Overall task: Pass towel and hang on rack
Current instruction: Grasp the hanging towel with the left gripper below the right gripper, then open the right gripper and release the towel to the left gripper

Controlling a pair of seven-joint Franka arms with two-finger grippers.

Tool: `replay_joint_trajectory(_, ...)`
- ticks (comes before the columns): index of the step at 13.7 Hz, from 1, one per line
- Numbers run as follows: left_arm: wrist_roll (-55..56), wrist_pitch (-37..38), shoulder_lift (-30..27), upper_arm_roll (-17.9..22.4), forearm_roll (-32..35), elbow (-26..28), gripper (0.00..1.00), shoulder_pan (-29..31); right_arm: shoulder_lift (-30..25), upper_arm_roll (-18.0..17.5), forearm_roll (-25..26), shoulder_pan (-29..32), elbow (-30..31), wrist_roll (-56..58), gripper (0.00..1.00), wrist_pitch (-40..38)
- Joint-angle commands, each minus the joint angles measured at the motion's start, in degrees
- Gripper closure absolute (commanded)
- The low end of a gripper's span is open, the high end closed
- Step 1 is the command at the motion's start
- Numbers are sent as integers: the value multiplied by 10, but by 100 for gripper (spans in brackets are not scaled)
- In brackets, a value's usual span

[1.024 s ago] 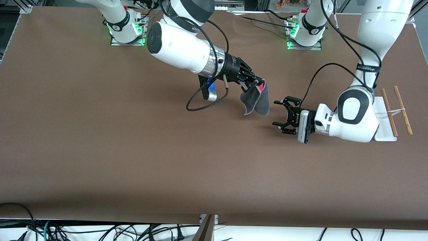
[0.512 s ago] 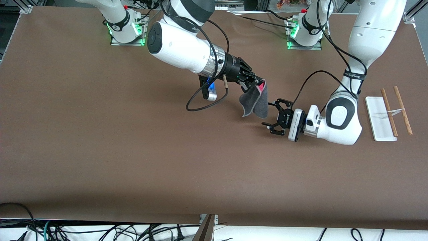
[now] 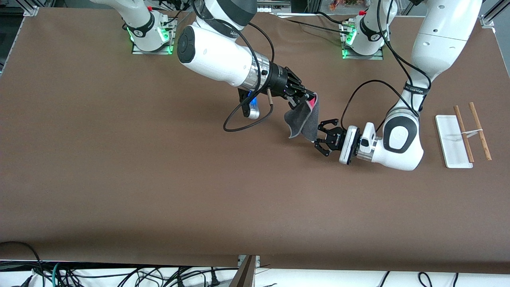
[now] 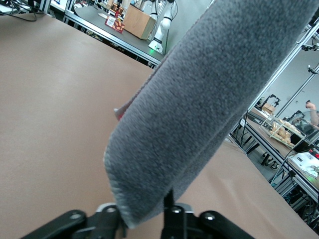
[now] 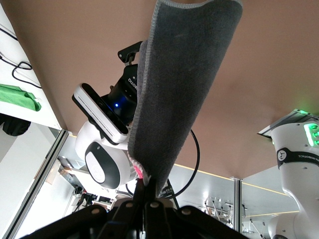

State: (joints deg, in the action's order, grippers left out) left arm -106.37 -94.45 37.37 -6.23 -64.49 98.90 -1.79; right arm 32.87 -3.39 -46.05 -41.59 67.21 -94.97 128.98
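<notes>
While the rack [image 3: 462, 135] stands alone at the left arm's end of the brown table [image 3: 119, 179], its 2 wooden rods joined by 1 white crosspiece over a flat white base, nothing lies between it and the arms. The right gripper [image 3: 306, 98], reaching out slanting downward from its base over the table's middle, is clamped on the top corner of the 1 grey towel [image 3: 303, 119], which hangs down folded with pink showing at the pinch. The left gripper [image 3: 323, 139] reaches in sideways, its fingers [image 4: 172, 214] closing around the towel's lower edge.
</notes>
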Motion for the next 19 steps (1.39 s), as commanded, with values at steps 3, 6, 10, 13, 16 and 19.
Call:
replay_joint_trajectory(3,-28,19,-3,-2,-16,5,100,13,12,0,-5,-2,-23,-14,100,0)
replay_joint_trajectory(6,-28,23,-3,-2,-16,4,100,14,12,0,-5,-2,-23,-13,98,0)
replay_joint_trajectory(10,-26,25,-3,-1,-13,1,100,16,12,1,-4,-1,-23,-12,27,-2)
replay_joint_trajectory(13,-26,25,-3,0,-12,-1,100,16,8,5,0,5,-22,-13,0,-7)
replay_joint_trajectory(16,-24,26,-6,2,-8,-4,100,17,4,7,44,17,-22,-9,0,-19)
replay_joint_trajectory(19,-19,25,-11,7,4,-19,100,23,-8,8,139,40,-16,39,0,-75)
